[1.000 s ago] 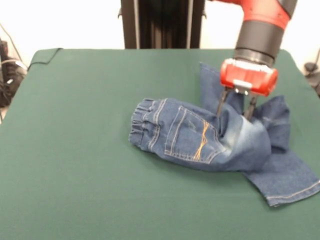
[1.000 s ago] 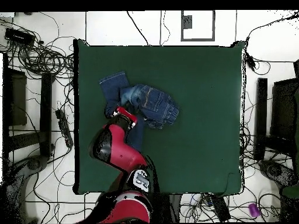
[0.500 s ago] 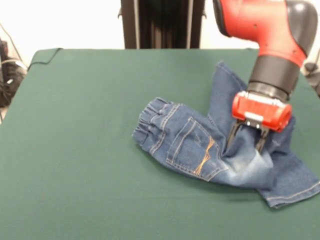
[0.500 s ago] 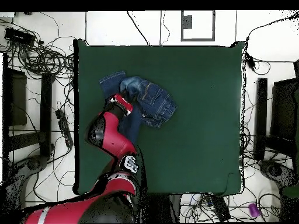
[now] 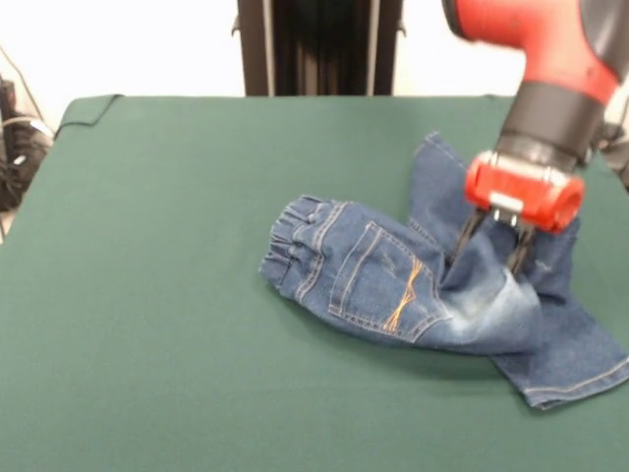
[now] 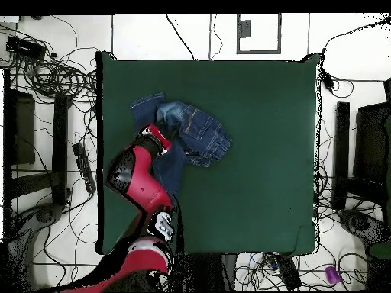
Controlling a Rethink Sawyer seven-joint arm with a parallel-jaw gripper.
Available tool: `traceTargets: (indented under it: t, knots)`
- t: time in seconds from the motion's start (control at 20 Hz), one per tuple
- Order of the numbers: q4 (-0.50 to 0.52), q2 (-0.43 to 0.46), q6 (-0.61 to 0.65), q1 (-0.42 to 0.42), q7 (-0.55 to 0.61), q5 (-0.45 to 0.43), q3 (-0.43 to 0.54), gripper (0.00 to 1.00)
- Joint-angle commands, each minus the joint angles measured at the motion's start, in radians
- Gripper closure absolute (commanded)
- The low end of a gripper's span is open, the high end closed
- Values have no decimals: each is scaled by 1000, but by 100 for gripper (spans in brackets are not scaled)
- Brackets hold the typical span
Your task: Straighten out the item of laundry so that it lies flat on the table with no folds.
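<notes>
The item of laundry (image 5: 383, 285), a small pair of blue jeans, lies crumpled on the right half of the green table (image 5: 157, 324). Its gathered waistband points left and the tan-stitched back pocket faces up. One leg runs up toward the far right, and another ends in a hemmed cuff near the right edge. A faded fold rises between the fingers of my gripper (image 5: 489, 252), which is open around that fold just right of the pocket. In the overhead view the jeans (image 6: 200, 133) lie near the table's (image 6: 260, 152) upper left, with the gripper (image 6: 159, 139) on their left part.
The hemmed cuff (image 5: 580, 379) lies close to the table's right edge. Cables (image 5: 15, 147) hang beyond the left edge. In the overhead view, tangled cables (image 6: 53, 76) and dark stands (image 6: 340, 152) surround the table.
My gripper has moved right, dragging the faded fold with it. The far leg is now uncovered, and the waistband end has shifted slightly right.
</notes>
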Motion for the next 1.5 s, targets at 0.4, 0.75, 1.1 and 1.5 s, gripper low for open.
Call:
traceTargets:
  t: [0.4,0.75,1.1,1.5]
  knots:
    - [306,-462,726,-324,-118,-509,46,0]
    - [260,-340,549,-454,25,-765,163,0]
    - [251,-315,543,-605,28,-941,255,0]
    - [208,-258,485,-586,124,-996,248,0]
